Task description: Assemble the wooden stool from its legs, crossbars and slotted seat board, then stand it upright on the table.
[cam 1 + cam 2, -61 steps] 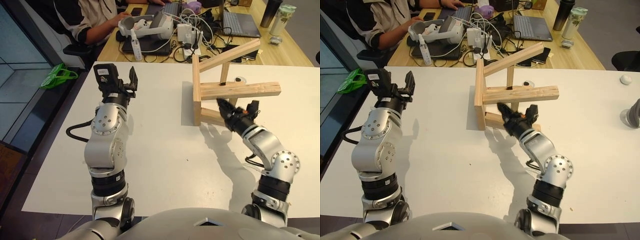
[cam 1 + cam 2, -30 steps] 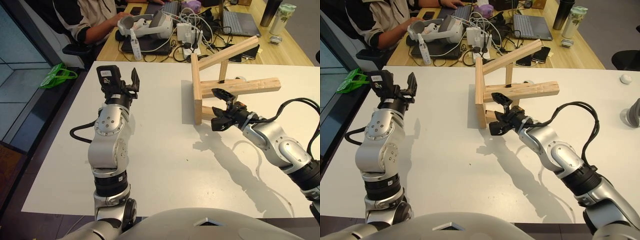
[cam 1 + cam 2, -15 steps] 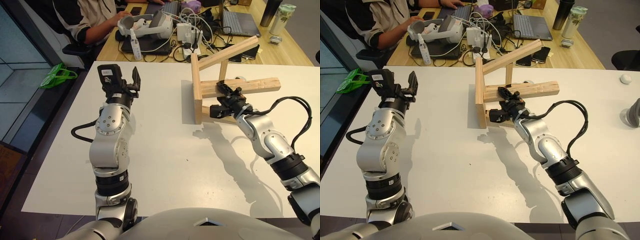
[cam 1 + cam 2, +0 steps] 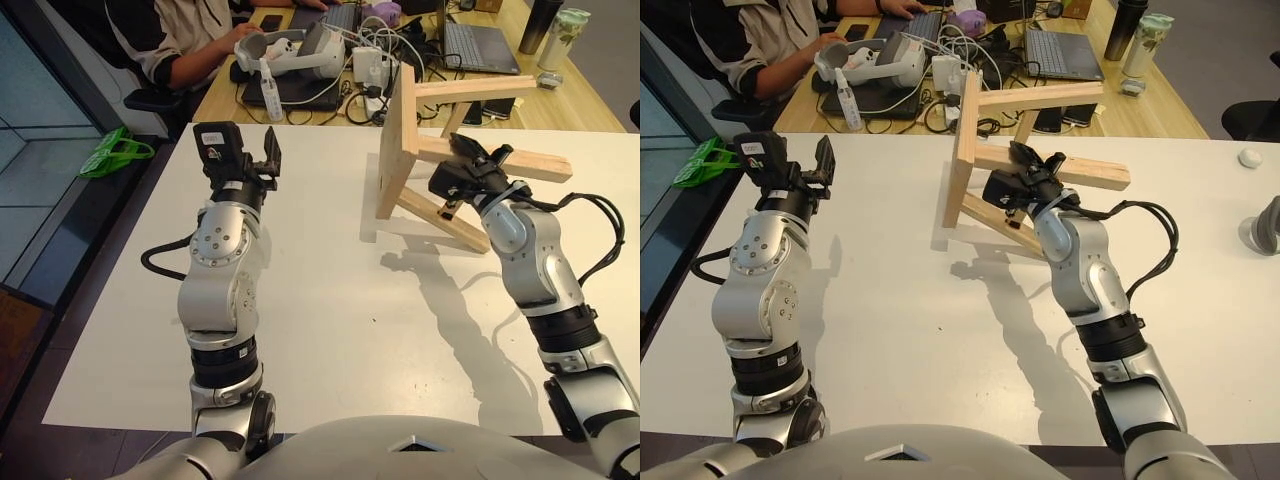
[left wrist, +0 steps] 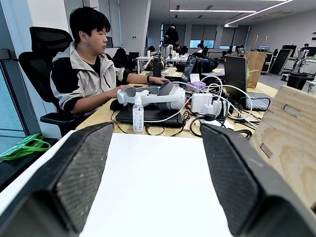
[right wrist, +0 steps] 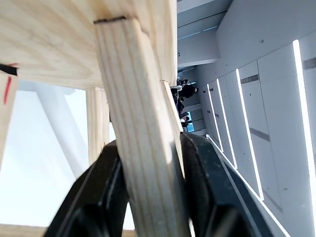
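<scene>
- The wooden stool [image 4: 410, 150] looks fully joined. It lies tipped on its side toward 1 o'clock on the white bench [image 4: 330, 340], with the slotted seat board [image 4: 395, 130] at its 9 o'clock end and the legs [image 4: 520, 165] pointing to 3 o'clock.
- The right tool [image 4: 458, 178] is pinching one of the legs. Gripping near the frame's middle probably allows the whole stool to be swung.
- The seat board leans, its lower edge down by the bench; whether they touch cannot be told.
- The left tool [image 4: 245, 155] is raised at 10 o'clock, spread and holding nothing. It is well apart from the stool, probably to keep clear.
- What is likely left is turning the stool legs-down.
</scene>
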### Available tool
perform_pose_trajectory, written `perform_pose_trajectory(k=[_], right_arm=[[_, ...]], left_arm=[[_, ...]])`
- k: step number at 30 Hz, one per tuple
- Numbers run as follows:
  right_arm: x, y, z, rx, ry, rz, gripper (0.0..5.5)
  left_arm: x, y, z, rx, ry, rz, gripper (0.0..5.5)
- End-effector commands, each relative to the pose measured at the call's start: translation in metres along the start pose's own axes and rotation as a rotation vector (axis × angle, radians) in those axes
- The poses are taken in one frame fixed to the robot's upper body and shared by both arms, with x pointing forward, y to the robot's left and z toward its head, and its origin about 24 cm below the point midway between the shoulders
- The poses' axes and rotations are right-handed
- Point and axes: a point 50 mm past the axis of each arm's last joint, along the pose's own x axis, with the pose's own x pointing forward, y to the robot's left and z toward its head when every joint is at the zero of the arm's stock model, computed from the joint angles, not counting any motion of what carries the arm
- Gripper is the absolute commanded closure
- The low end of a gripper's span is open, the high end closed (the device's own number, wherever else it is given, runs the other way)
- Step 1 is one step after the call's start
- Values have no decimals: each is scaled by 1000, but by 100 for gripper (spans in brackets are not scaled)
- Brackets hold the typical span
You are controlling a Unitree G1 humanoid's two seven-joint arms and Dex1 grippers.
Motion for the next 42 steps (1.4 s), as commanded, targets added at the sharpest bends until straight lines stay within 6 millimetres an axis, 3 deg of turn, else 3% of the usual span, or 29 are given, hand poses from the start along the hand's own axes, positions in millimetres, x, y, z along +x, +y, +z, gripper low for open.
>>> perform_pose_trajectory(k=[1,5,9,10,18,23,28,30,33,37,42], right_arm=[[-4,39,6,564,-16,188,411],[-11,40,-3,911,25,167,411],[-23,47,-17,1057,71,179,445],[-25,48,-18,1064,62,174,407],[-33,36,-9,1149,-95,157,294],[-55,27,-12,1195,-179,170,221],[-91,45,-25,1255,-42,104,145],[-101,58,-40,1213,124,-166,145],[-106,73,-52,1234,256,-400,145],[-111,82,-55,1381,256,-501,145],[-102,84,-41,1408,147,-439,145]], left_arm=[[3,3,3,18,-5,14,224],[3,4,5,20,-7,19,224],[2,5,4,23,-5,23,224],[2,5,4,24,-4,22,224],[2,5,4,36,-6,13,224],[-6,8,0,30,-11,19,224],[-33,10,-27,56,8,-13,224],[-49,7,-45,87,16,-56,224],[-63,5,-61,82,16,-67,224],[-75,-1,-77,52,45,-69,224],[-77,10,-87,-76,73,9,224]])
